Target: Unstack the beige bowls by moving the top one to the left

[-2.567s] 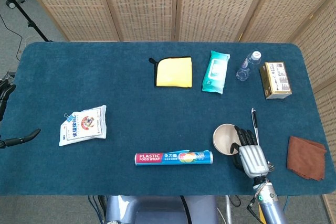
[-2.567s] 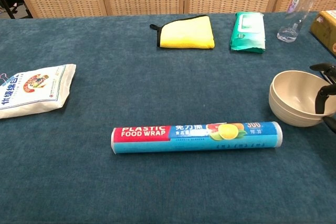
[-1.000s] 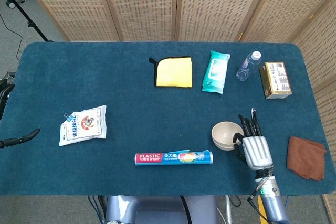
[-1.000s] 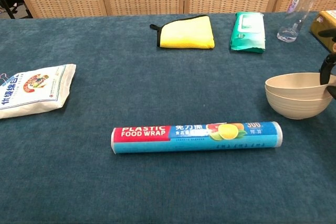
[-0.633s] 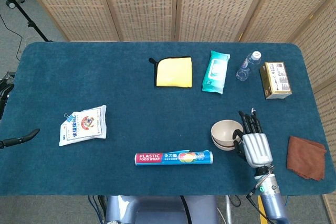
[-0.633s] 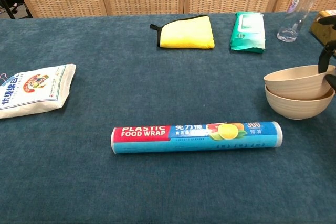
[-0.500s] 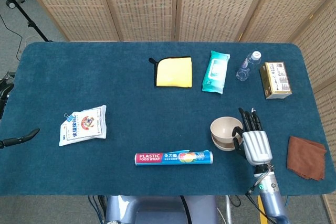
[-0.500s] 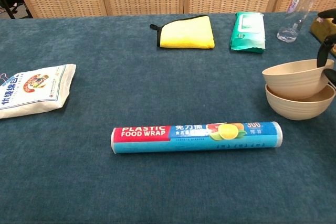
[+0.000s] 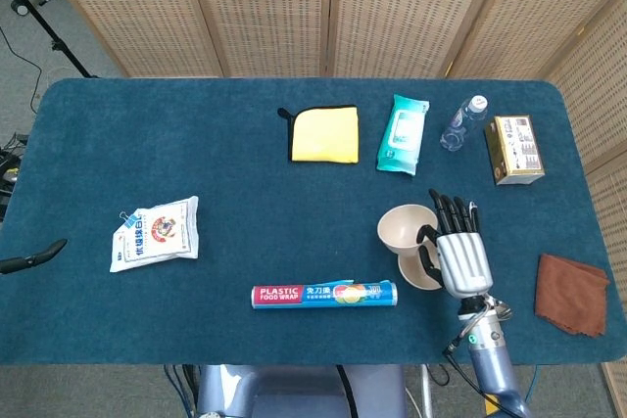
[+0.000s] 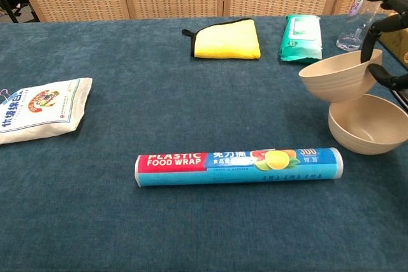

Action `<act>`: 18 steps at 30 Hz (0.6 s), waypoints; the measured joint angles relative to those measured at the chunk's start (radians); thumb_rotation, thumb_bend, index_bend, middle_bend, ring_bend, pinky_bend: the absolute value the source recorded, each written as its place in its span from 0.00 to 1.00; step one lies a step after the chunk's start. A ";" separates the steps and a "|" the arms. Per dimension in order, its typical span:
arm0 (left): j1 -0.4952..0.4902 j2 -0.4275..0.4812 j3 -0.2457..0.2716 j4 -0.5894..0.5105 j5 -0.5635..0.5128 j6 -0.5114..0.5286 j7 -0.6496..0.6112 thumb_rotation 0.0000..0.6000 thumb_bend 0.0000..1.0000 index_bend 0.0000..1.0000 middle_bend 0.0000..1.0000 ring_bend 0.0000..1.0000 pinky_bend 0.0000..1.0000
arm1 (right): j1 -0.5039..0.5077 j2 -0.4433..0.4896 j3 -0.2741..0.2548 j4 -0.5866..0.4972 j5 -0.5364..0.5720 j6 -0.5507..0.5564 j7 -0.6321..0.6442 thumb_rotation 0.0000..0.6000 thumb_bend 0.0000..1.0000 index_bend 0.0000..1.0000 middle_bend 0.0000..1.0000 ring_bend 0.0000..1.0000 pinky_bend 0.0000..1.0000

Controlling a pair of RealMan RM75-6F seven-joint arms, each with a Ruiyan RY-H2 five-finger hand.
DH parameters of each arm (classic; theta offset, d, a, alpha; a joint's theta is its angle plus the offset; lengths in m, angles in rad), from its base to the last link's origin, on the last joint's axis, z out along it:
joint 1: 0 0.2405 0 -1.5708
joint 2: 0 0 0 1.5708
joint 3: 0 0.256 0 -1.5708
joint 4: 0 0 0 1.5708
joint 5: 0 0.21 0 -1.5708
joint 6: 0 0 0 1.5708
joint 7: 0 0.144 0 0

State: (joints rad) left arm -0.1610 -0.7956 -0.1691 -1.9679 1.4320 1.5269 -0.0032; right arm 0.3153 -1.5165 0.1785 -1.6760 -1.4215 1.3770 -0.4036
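My right hand (image 9: pixel 458 250) (image 10: pixel 384 36) holds the top beige bowl (image 9: pixel 405 229) (image 10: pixel 336 76) by its right rim, lifted off the table and tilted, hanging above and left of the lower bowl. The lower beige bowl (image 10: pixel 367 124) (image 9: pixel 419 271) sits on the blue cloth at the right, mostly hidden under the hand and the lifted bowl in the head view. My left hand is at the left edge of the head view.
A roll of plastic food wrap (image 9: pixel 324 294) (image 10: pixel 239 159) lies just left of the bowls. A white rice bag (image 9: pixel 156 232), yellow cloth (image 9: pixel 324 134), green wipes pack (image 9: pixel 402 134), water bottle (image 9: pixel 461 122), gold box (image 9: pixel 515 149) and brown cloth (image 9: pixel 572 292) lie around.
The right hand has raised the top bowl clear of the lower one and carried it up and to the left. The lower bowl stays on the table.
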 measured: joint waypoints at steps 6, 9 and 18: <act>0.015 0.024 -0.003 -0.004 -0.011 0.016 -0.019 0.54 0.10 0.00 0.00 0.00 0.00 | 0.013 -0.030 -0.002 -0.040 -0.011 0.007 -0.036 1.00 0.47 0.54 0.00 0.00 0.00; 0.024 0.036 -0.003 -0.005 -0.007 0.026 -0.029 0.53 0.10 0.00 0.00 0.00 0.00 | 0.019 -0.049 -0.007 -0.058 -0.014 0.009 -0.054 1.00 0.47 0.54 0.00 0.00 0.00; 0.051 0.080 0.002 -0.007 -0.003 0.048 -0.074 0.54 0.10 0.00 0.00 0.00 0.00 | 0.014 -0.098 -0.033 -0.067 -0.014 0.022 -0.077 1.00 0.47 0.54 0.00 0.00 0.00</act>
State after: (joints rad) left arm -0.1103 -0.7152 -0.1671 -1.9747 1.4294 1.5750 -0.0768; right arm 0.3293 -1.6144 0.1459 -1.7427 -1.4355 1.3992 -0.4803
